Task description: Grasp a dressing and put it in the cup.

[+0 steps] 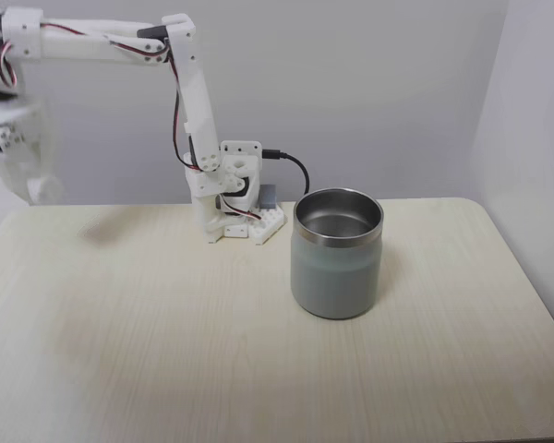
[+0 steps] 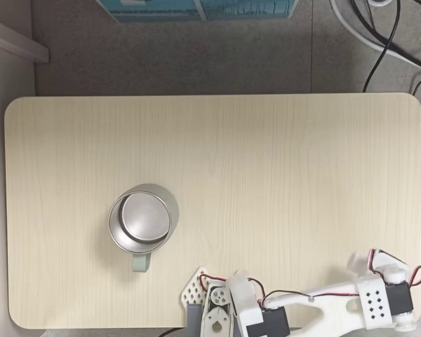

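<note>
Cup stands upright near the middle of the wooden table, apart from the arm base, while the gripper hangs blurred at the table's edge, jaw state unclear.

Top-down stock: pale wooden table, rounded corners. The cup stands upright at its eight o'clock, steel inside bare. My white arm lies along the six o'clock edge, base just beside the cup, wrist toward four o'clock.
</note>
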